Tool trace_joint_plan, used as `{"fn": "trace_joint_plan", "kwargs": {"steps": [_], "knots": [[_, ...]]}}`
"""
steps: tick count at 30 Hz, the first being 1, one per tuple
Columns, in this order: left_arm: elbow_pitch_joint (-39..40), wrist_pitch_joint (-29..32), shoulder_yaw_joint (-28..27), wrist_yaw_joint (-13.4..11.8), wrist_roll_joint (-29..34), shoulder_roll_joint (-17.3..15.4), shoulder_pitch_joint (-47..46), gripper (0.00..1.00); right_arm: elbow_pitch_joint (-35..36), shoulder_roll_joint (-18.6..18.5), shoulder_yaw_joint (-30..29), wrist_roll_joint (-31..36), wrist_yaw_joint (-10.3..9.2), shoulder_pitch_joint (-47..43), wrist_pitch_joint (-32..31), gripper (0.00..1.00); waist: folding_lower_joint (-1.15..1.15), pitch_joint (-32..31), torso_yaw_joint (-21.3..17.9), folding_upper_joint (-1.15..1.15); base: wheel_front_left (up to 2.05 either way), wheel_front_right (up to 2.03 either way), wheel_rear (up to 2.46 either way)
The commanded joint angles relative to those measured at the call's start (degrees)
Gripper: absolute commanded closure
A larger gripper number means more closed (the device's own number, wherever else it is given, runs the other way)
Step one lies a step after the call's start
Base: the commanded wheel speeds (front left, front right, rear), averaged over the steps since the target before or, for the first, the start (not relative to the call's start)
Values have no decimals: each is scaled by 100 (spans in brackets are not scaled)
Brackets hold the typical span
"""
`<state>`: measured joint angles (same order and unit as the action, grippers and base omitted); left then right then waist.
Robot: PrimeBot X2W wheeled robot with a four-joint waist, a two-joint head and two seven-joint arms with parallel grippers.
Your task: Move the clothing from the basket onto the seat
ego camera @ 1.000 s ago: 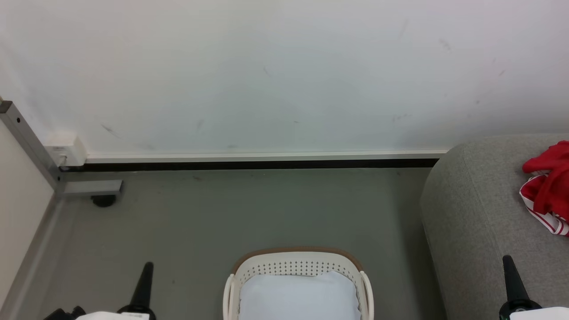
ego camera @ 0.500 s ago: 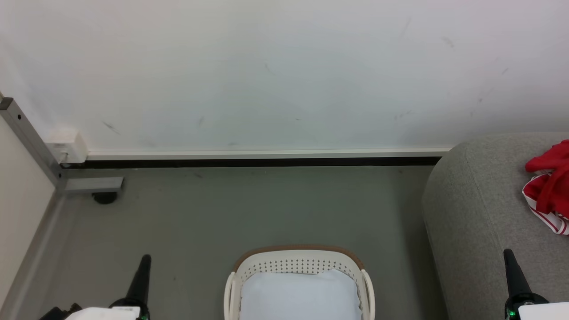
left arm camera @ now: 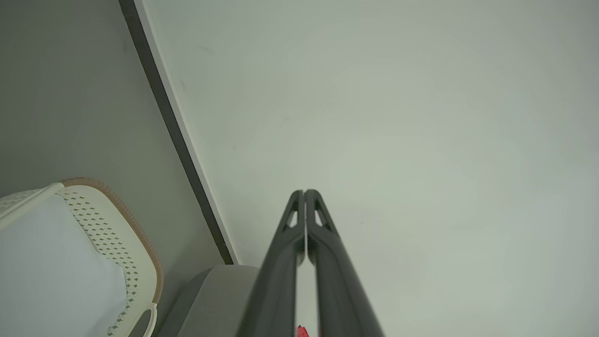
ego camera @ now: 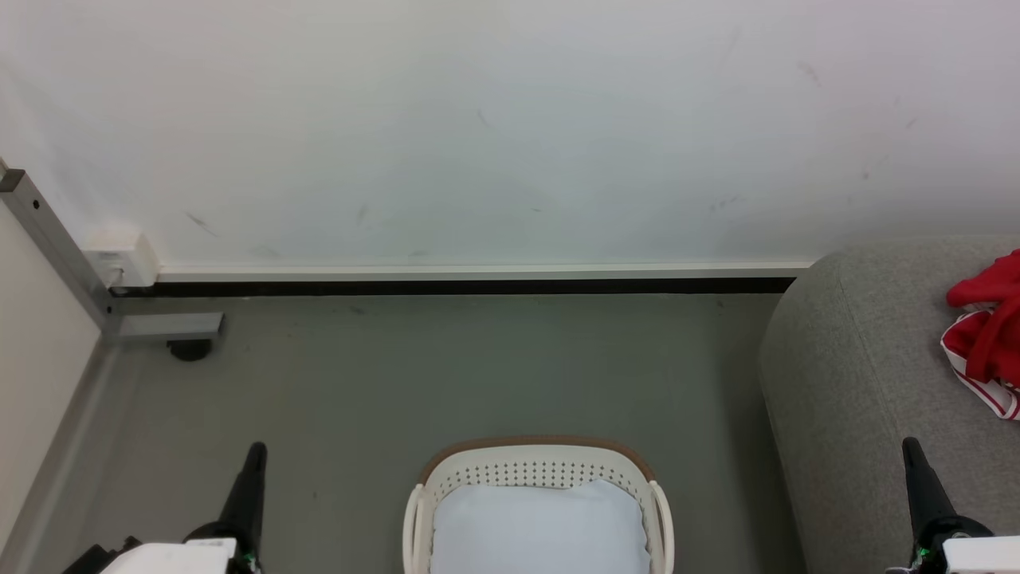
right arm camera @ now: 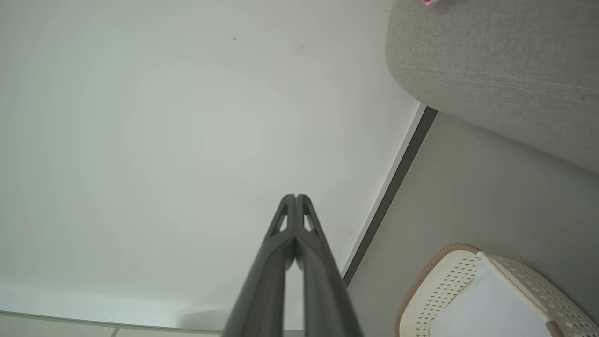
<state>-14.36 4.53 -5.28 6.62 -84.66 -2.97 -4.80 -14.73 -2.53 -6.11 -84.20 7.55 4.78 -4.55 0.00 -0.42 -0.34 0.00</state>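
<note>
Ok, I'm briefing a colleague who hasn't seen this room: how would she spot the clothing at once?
Find the large grey sofa at the head view's right. On it, at the picture's edge, lies crumpled red clothing with white-striped trim. Unlike it, the pad in the basket is plain pale white.
</note>
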Motion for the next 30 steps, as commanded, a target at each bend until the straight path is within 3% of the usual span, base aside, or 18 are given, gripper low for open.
{"fn": "trace_joint_plan", "kwargs": {"steps": [1,17,30], "knots": [[30,45,-42,47,-169,-13,-79,100,49,-50,-27,-140,-10,109,-38,100,0,5,3,0,0,0,0],[36,212,-140,101,-752,5,-169,100,85,-55,-53,-797,-12,176,-195,100,0,55,31,0,0,0,0],[38,226,-145,105,-808,6,-175,100,83,-54,-54,-827,-12,181,-219,100,0,60,34,0,0,0,0]]}}
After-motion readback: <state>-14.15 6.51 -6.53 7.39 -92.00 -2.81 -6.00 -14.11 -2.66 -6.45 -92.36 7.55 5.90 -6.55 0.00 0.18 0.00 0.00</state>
